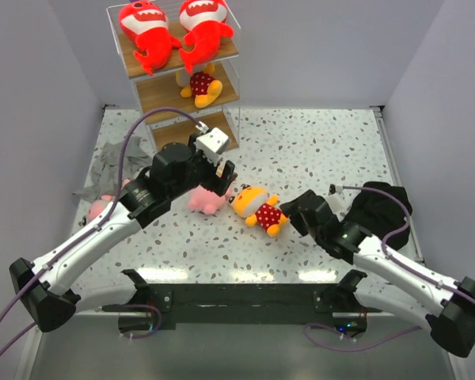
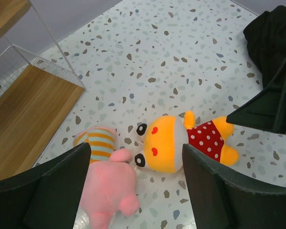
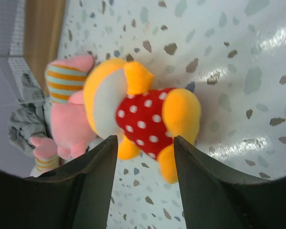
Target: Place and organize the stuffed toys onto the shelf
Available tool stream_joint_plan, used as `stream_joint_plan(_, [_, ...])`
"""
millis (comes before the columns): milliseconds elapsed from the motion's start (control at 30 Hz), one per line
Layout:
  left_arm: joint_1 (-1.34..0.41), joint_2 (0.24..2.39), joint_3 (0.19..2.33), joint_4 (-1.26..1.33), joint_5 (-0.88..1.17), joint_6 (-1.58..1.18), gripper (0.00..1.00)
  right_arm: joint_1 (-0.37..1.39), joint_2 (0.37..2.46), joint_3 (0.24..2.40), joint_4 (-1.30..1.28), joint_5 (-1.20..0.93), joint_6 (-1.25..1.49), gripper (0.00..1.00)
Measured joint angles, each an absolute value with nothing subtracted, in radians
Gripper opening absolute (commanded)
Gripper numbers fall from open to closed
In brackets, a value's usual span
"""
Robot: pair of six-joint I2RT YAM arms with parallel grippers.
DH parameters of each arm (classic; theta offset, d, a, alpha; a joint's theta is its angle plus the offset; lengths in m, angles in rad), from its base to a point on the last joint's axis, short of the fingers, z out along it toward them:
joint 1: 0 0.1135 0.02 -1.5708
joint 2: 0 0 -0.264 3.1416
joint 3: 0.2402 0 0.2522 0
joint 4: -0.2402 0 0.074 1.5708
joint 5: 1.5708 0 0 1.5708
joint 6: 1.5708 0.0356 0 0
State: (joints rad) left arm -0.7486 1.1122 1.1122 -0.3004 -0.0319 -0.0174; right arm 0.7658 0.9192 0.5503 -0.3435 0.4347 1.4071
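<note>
The shelf (image 1: 154, 101) stands at the far left, with two red sharks (image 1: 178, 30) on its top board and a yellow toy in red polka dots (image 1: 202, 85) on the middle one. On the table a second yellow polka-dot toy (image 1: 259, 210) (image 2: 174, 143) (image 3: 143, 112) lies beside a pink striped toy (image 1: 206, 199) (image 2: 109, 183) (image 3: 69, 124). My left gripper (image 1: 222, 176) (image 2: 136, 152) hangs open above both. My right gripper (image 1: 289, 218) (image 3: 145, 143) is open, its tips at the yellow toy's feet. Another pink toy (image 1: 101, 207) lies at the left.
A crumpled grey cloth (image 1: 111, 162) (image 3: 26, 124) lies left of the shelf's foot. A black bundle (image 1: 384, 202) (image 2: 271, 33) sits at the right behind my right arm. The shelf's bottom board (image 2: 28, 114) is close behind the toys.
</note>
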Motion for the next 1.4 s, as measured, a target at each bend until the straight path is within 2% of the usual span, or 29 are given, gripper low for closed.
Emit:
stream_joint_plan(133, [-0.768, 1.212, 1.201, -0.356, -0.023, -0.036, 0.76, 0.765, 0.791, 0.619, -0.404, 0.527, 1.258, 0.55])
stream_joint_plan(333, [-0.916, 1.433, 1.318, -0.42, -0.119, -0.072, 0.63, 0.739, 0.646, 0.764, -0.496, 0.672, 0.968, 0.54])
stream_joint_plan(533, [-1.043, 1.612, 1.337, -0.411, -0.191, -0.148, 0.51, 0.737, 0.504, 0.83, -0.601, 0.739, 0.849, 0.54])
stream_joint_plan(700, [-1.122, 1.717, 1.341, -0.385, -0.242, -0.206, 0.52, 0.737, 0.357, 0.854, -0.68, 0.768, 0.821, 0.54])
stream_joint_plan(1067, [-1.214, 1.797, 1.314, -0.228, -0.308, -0.224, 0.55, 0.737, 0.265, 0.905, -0.735, 0.771, 0.819, 0.54])
stream_joint_plan(1300, [-1.225, 1.859, 1.294, -0.21, -0.392, -0.224, 0.53, 0.737, 0.24, 0.905, -0.752, 0.775, 0.818, 0.54])
stream_joint_plan(1400, [-1.229, 1.897, 1.293, -0.202, -0.424, -0.222, 0.48, 0.737, 0.233, 0.905, -0.755, 0.776, 0.819, 0.54])
